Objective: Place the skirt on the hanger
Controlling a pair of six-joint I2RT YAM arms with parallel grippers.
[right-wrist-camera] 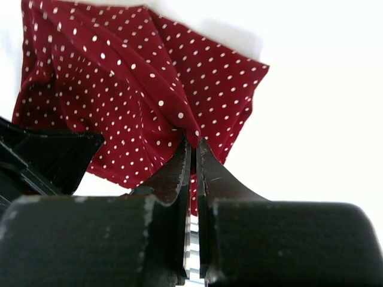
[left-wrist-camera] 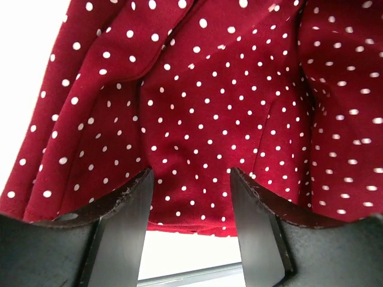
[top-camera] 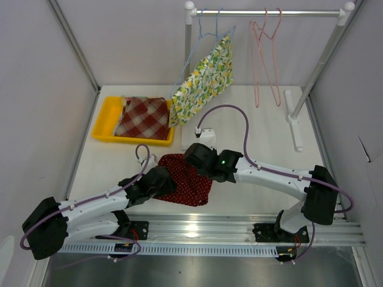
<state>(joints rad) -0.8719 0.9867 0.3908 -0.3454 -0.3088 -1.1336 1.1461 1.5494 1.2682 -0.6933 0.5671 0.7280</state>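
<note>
The skirt [top-camera: 191, 184], dark red with white dots, lies crumpled on the white table between the two arms. My right gripper [top-camera: 196, 158] is at its far edge, shut on a pinched fold of the skirt [right-wrist-camera: 119, 89], with cloth rising into the right gripper [right-wrist-camera: 192, 142]. My left gripper [top-camera: 164, 179] is at the skirt's left side. In the left wrist view the left gripper [left-wrist-camera: 190, 173] stands open, its fingers wide apart over the near hem of the skirt [left-wrist-camera: 209, 89]. An empty pink hanger [top-camera: 266, 57] hangs on the rail at the back.
A blue hanger [top-camera: 203, 27] on the same rail [top-camera: 266, 12] carries a yellow floral garment [top-camera: 203, 84]. A yellow tray [top-camera: 103, 125] at the back left holds a red plaid cloth [top-camera: 143, 118]. The rack's foot [top-camera: 294, 122] lies at the back right.
</note>
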